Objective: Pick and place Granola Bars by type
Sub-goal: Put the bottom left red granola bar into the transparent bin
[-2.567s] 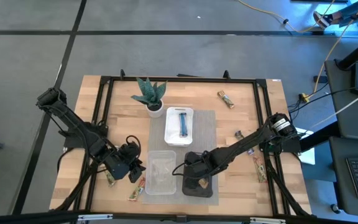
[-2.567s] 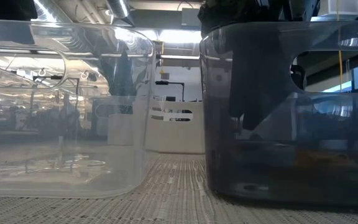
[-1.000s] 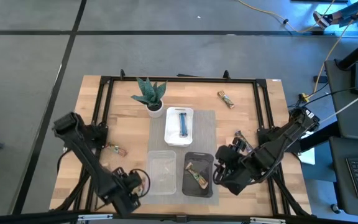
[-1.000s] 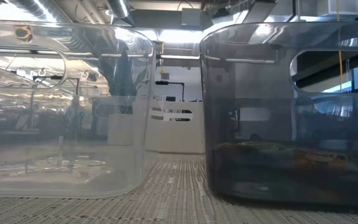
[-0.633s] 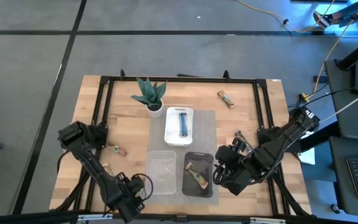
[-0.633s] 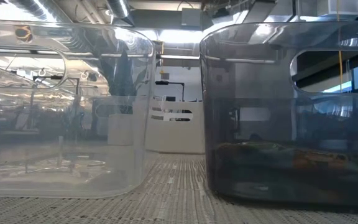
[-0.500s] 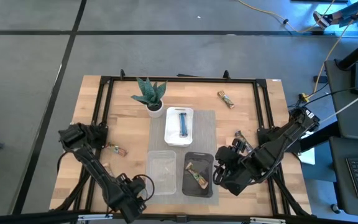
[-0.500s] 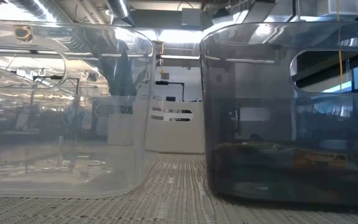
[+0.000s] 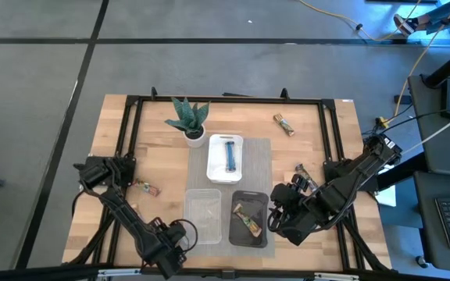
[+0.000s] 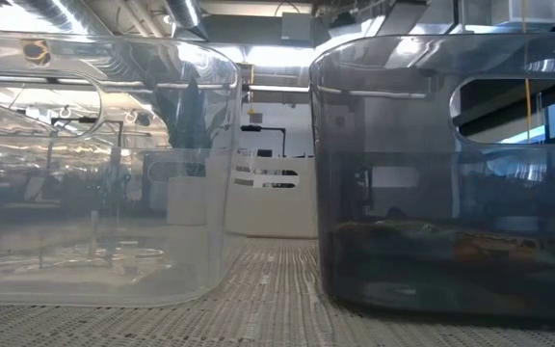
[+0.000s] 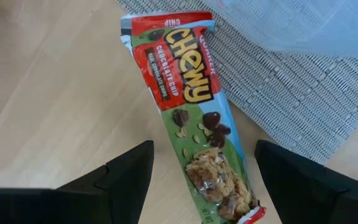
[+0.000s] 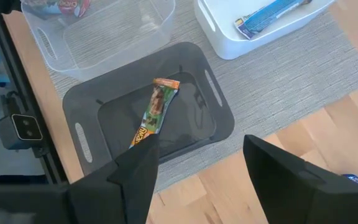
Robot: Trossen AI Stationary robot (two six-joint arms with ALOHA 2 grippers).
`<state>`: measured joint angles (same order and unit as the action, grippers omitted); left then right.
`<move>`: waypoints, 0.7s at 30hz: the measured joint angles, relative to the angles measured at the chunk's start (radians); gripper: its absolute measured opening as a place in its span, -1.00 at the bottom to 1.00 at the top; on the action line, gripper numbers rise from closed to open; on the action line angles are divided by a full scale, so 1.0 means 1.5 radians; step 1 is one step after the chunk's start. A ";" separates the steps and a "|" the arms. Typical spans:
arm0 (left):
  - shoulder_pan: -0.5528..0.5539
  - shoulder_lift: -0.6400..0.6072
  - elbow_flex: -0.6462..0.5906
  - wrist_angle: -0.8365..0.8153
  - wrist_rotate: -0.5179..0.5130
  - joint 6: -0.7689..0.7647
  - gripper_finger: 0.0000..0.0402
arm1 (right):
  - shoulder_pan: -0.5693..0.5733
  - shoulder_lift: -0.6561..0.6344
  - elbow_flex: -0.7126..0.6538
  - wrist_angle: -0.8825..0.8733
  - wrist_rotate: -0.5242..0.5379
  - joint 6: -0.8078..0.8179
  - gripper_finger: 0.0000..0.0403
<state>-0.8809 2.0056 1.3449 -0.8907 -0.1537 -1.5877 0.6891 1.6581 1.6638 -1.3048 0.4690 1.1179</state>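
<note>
1. My left gripper (image 9: 170,248) is at the near edge of the table, at about 7 o'clock from the middle. Its two fingers (image 11: 126,177) are spread wide apart and hold nothing.
2. A red and green bar (image 11: 194,115) lies flat on the wood between those open fingers. I cannot see either finger touching it. One end of it lies on the grey mat (image 11: 291,99).
3. My right gripper (image 9: 280,218) is near the front too, at about 5 o'clock. Its fingers are partly open and hold nothing. It is just beside the black tray (image 9: 250,219), on its right side.
4. The black tray has a green and tan bar (image 12: 154,112) lying flat in it, a bit slanted.
5. The clear tray (image 9: 203,215) is just beside the black tray, on its left side. I cannot tell from above what is in it.
6. A small bar (image 9: 143,187) lies on the wood at 9 o'clock, close to my left arm.
7. More bars lie on the wood on the right side, one (image 9: 300,168) at 3 o'clock and one (image 9: 328,212) at 4 o'clock.
8. The white tray (image 9: 225,158) is in the middle of the table, behind the other two trays. A blue bar (image 9: 229,154) lies in it.
9. A plant in a white pot (image 9: 191,122) is at 11 o'clock, just beside the white tray.
10. One more bar (image 9: 284,124) lies far back on the wood at 1 o'clock.
</note>
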 joint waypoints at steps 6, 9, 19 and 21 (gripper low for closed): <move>0.001 0.000 0.000 0.004 0.010 0.001 0.30 | 0.000 0.000 0.000 -0.001 0.000 -0.003 0.17; 0.001 0.000 0.000 0.006 0.010 0.001 0.20 | 0.000 0.000 0.000 -0.001 0.000 -0.015 0.17; 0.001 0.001 0.001 0.007 0.014 0.003 -0.16 | 0.000 0.000 0.000 -0.002 0.000 -0.018 0.17; 0.001 0.001 0.001 0.006 0.016 0.003 -0.21 | 0.000 0.000 0.000 -0.002 0.000 -0.018 0.17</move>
<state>-0.8799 2.0064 1.3457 -0.8817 -0.1298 -1.5837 0.6891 1.6581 1.6638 -1.3077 0.4690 1.0910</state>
